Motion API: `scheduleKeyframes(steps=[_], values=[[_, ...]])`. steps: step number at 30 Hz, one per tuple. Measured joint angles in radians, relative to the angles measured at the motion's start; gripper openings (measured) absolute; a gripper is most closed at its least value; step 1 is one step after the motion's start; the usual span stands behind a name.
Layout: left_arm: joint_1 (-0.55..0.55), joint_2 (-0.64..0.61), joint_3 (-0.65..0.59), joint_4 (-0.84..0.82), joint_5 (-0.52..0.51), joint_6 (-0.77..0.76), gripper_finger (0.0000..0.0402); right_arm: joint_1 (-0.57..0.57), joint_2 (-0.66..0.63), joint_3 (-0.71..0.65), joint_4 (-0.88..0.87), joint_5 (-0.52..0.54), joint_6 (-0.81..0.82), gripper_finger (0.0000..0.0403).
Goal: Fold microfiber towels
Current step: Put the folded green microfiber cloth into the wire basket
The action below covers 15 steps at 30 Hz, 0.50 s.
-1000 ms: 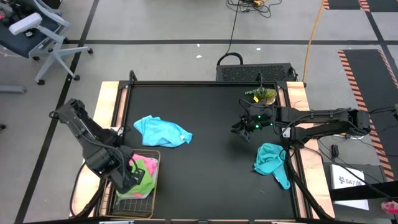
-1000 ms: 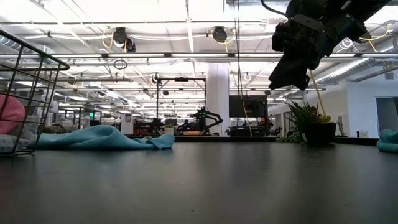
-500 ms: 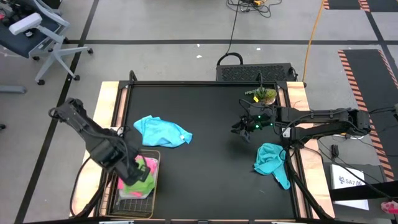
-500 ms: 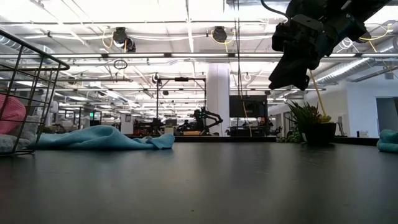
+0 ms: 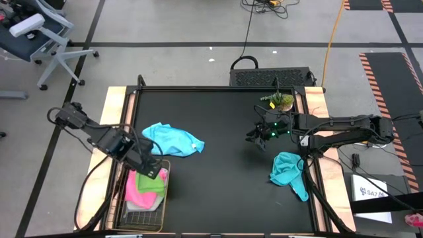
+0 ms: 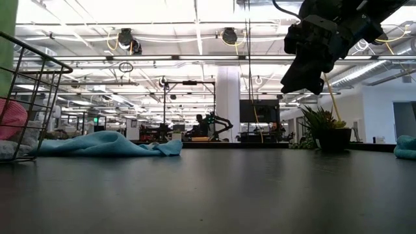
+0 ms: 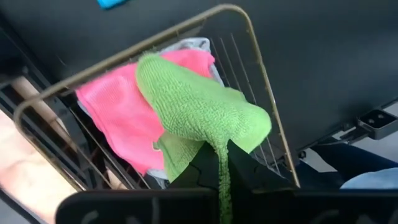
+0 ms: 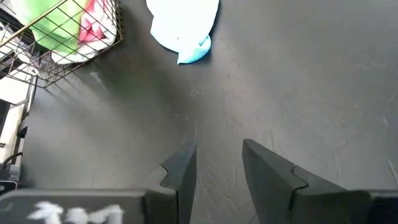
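My left gripper is shut on a lime green towel above the far right corner of the wire basket. The towel shows as a green strip over the basket's rim in the low view. A pink towel and a pale one lie in the basket. A light blue towel lies crumpled on the black table, left of centre. A teal towel lies at the right edge. My right gripper hangs open above the table, right of centre, holding nothing. My left gripper pinches a bunched bit of the lime green towel between its two fingers, which point steeply down from above. The towel hangs below the fingers. Its lower part reaches down to the pink towel in the basket.
A small potted plant stands at the far right of the table, just beyond my right arm. The basket's wire rim runs close beside the hanging towel. Bare black table lies between the light blue and teal towels.
My left gripper has risen and gone from over the basket's middle toward its far right corner, rolling about its wrist as it went. It stays shut on the lime green towel, which has been drawn up partly out of the basket.
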Motion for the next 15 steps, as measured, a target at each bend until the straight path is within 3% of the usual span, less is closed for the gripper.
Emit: scheduleKeyframes(steps=[15], values=[[0.196,-0.106,0.0,-0.075,-0.075,0.128,0.0003,0.0,0.0,0.0,0.068,0.0,-0.004,0.0121]])
